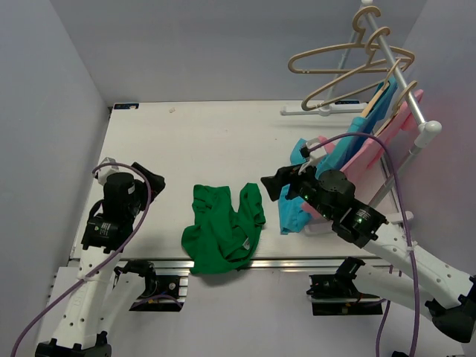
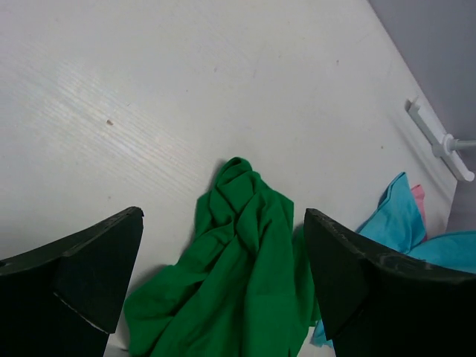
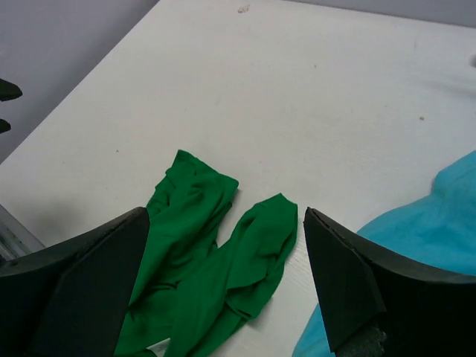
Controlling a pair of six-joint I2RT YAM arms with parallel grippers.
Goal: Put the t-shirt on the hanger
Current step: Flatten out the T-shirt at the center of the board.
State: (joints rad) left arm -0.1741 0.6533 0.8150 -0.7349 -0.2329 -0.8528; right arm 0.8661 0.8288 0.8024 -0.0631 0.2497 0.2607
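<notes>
The white desk (image 1: 216,141) fills most of the top view, with one arm standing at each near corner. The green t-shirt (image 1: 219,234) lies crumpled on the desk at its near edge, between the two arms. It is bunched into folds, with two lobes pointing toward the far side.

At the far right a slanted white rack (image 1: 407,93) carries a light blue garment (image 1: 349,145) and a pink garment (image 1: 383,141). The blue one's lower end seems to reach the desk just right of the t-shirt, though the right arm covers part of it. Higher on the same rail hang two bare beige hangers (image 1: 327,51), well apart from the t-shirt.

The left gripper (image 2: 222,253) sits left of the t-shirt, its jaws spread wide and empty, and the green cloth shows in the gap between its fingers. The right gripper (image 3: 223,253) is beside the blue garment, just right of the t-shirt. It is equally wide apart and grasps nothing.
</notes>
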